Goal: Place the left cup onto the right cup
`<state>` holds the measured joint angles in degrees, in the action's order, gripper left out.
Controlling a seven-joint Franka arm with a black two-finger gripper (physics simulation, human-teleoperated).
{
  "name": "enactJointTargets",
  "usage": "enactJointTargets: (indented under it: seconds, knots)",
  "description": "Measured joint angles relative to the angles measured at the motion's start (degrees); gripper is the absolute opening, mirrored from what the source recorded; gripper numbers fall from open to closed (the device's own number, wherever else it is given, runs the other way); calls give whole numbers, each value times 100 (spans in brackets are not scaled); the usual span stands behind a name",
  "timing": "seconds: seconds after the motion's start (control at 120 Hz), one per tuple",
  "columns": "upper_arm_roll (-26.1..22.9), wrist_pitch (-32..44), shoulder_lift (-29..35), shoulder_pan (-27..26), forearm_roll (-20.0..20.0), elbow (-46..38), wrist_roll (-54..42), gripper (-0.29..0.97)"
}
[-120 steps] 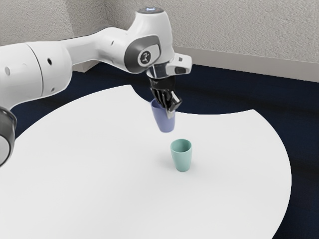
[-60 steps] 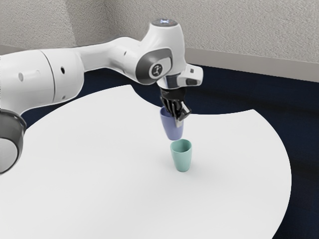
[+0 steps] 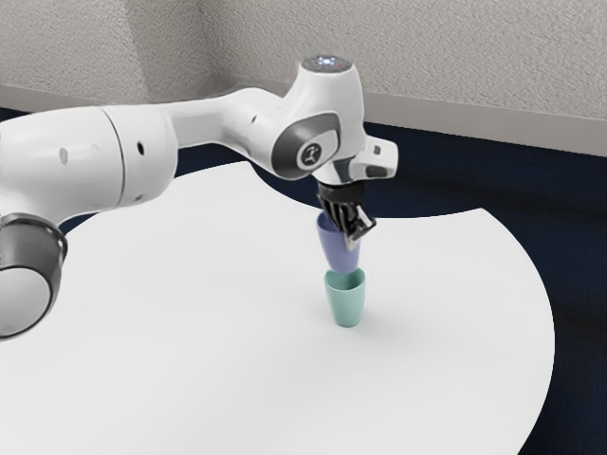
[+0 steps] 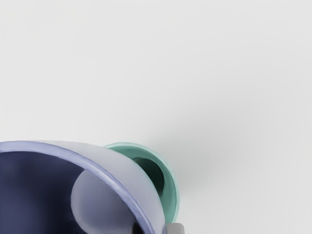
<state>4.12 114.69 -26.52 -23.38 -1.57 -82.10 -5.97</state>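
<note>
A blue-violet cup (image 3: 338, 247) hangs upright in the air, with my black gripper (image 3: 347, 226) shut on its rim. Its base sits right at the mouth of a teal cup (image 3: 344, 297) that stands on the white table (image 3: 190, 322); I cannot tell whether the two touch. In the wrist view the blue cup (image 4: 122, 175) looms large and blurred under my hand, and the teal cup's rim (image 4: 170, 185) peeks out from behind it.
The round white table has a curved notch at its far edge (image 3: 417, 213) and a dark blue floor (image 3: 531, 190) beyond. A grey wall with a pale skirting runs along the back.
My arm has carried the blue cup toward the exterior view's right and downward. It hung left of and above the teal cup before and now hangs directly over it.
</note>
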Motion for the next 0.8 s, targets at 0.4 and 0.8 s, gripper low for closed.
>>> enactJointTargets:
  seconds: [0.4, 0.8]
  knots:
    - [-17, 88, -102, 0, -44, -19, 43, -10]
    - [-20, 112, -209, 0, -67, -22, 67, -10]
